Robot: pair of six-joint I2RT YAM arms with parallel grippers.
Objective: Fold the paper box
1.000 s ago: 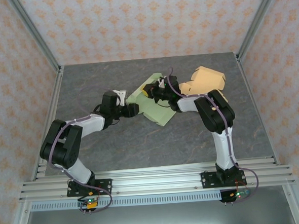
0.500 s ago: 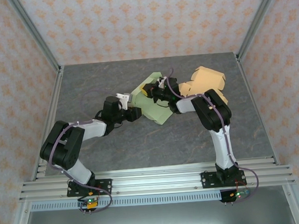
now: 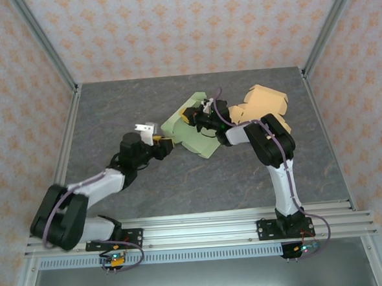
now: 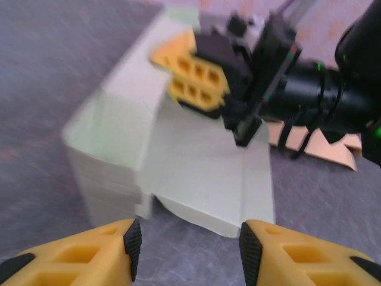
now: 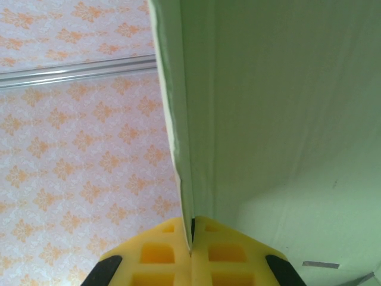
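Two boxes here, so big to small. The counter (image 3: 180, 176) is flat, matte dark grey with a mottled, stone-like look.

Around the middle, a bit toward the back, sits the paper box (image 3: 194, 139). It's thin pale green card, smooth, with crisp crease lines. It's mostly an open sheet lying cornerwise to the arms. From the left wrist camera, one side wall (image 4: 110, 185) is stood up on the left and a flat panel (image 4: 202, 173) spreads out next to it.

Just beside it on the right is a tan box (image 3: 264, 103) of similar card with wavy edges. I can't tell how far folded that one is.

The right pincer (image 3: 190, 116) is at the far part of the green box, shut tight on a thin upright flap. Its own camera shows the card edge (image 5: 186, 179) running straight down into the closed yellow fingertips.

The left pincer (image 4: 190, 244) is well above the counter with its jaws apart and nothing between them. Its fingers are chunky yellow honeycomb plastic with black pads.

The bit that matters: the box lies dead ahead of the left pincer, with its near edge just past the fingertips and the standing wall a little left of centre. I'd guess the left arm, being free and nearer, only has to push forward.
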